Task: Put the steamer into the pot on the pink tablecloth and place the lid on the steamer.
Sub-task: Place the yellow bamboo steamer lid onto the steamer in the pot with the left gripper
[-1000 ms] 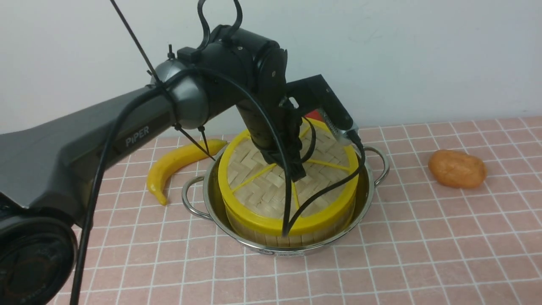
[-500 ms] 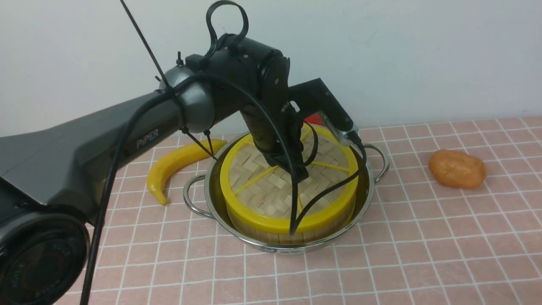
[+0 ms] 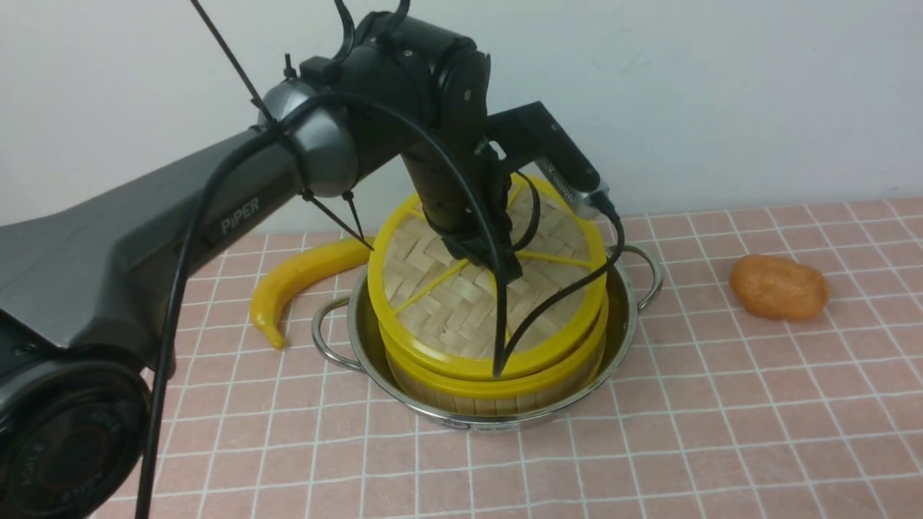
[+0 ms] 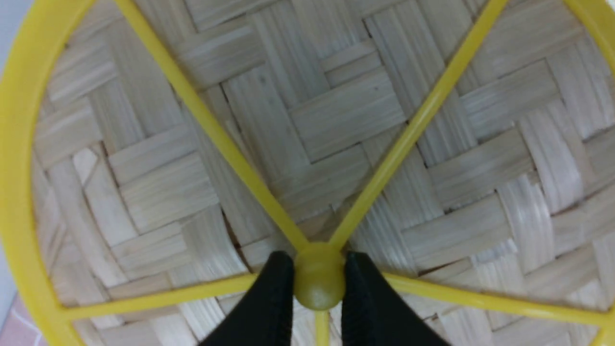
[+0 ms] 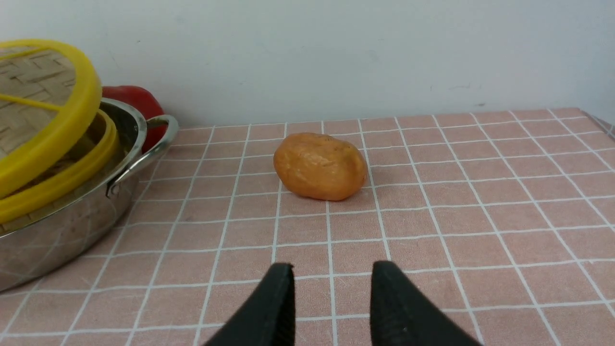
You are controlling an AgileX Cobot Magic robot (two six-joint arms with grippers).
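Observation:
The steamer stands inside the steel pot on the pink tablecloth. The woven lid hangs just above the steamer's yellow rim, tilted, with a gap between the two rims. My left gripper is shut on the lid's yellow centre hub, one black finger on each side. The lid fills the left wrist view. My right gripper is open low over the cloth, with nothing in it, to the right of the pot. The lid and the steamer rim show there too.
A yellow banana lies left of the pot. An orange lump lies on the cloth to the right, ahead of the right gripper. A red pepper sits behind the pot by the wall.
Half a second ago the lid lay down on the steamer's rim. Now the left gripper has risen with it, and the lid sits above the rim, tilted.

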